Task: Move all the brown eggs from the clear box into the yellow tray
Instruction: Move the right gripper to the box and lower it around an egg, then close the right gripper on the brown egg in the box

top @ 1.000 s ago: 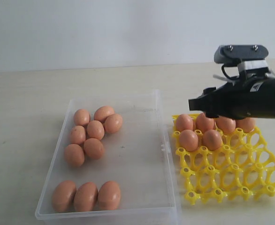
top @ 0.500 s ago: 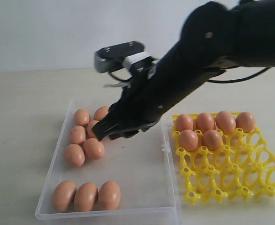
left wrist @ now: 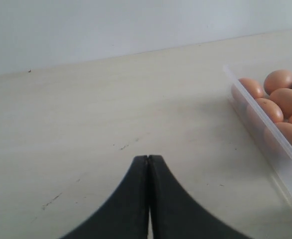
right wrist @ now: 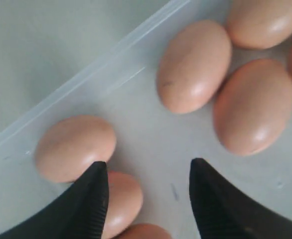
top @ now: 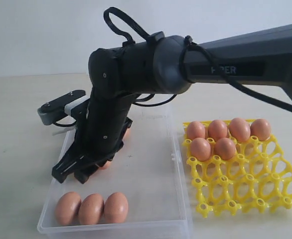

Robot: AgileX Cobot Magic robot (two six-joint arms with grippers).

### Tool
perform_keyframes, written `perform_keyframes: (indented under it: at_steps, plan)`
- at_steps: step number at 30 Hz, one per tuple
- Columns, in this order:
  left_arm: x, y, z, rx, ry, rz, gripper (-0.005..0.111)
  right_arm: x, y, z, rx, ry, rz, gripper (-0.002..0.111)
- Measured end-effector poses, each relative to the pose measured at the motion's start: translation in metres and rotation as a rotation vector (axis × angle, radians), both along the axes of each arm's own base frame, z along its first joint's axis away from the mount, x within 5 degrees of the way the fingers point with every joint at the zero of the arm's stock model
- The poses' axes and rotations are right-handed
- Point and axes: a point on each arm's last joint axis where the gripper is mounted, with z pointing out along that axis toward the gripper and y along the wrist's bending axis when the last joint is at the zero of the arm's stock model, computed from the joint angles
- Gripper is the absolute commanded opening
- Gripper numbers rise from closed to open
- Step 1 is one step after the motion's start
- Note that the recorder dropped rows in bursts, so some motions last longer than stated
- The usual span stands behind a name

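Along the near wall of the clear box (top: 148, 179), three brown eggs (top: 91, 209) lie in a row; just beyond, the right end effector (top: 72, 175) hangs above the box, and its wrist view shows its fingers (right wrist: 91, 199) spread apart, gripping nothing, with seven eggs around. Beside the box, the yellow tray (top: 245, 189) holds six eggs. Only the left wrist view shows the left end effector (left wrist: 148, 158), pressed closed, over the table (left wrist: 86, 109) outside the box.
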Motion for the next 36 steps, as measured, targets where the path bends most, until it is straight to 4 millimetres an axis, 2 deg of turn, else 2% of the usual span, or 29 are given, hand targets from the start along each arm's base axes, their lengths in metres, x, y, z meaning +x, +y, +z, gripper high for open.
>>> perform_keyframes:
  at_steps: [8,12,25,36]
  plan:
    - [0.000,0.000,0.000,0.000,0.000,0.000,0.000,0.036,-0.002,0.029,0.066,-0.142,-0.074,0.050]
    - [0.000,0.000,0.000,0.000,0.000,0.000,0.000,0.043,0.006,0.033,0.092,-0.157,-0.080,0.049]
    - [0.000,0.000,0.000,0.000,0.000,0.000,0.000,0.051,0.013,-0.022,-0.026,-0.072,-0.066,0.049]
    - [0.000,0.000,0.000,0.000,0.000,0.000,0.000,0.056,0.011,-0.040,-0.069,-0.080,-0.055,0.049]
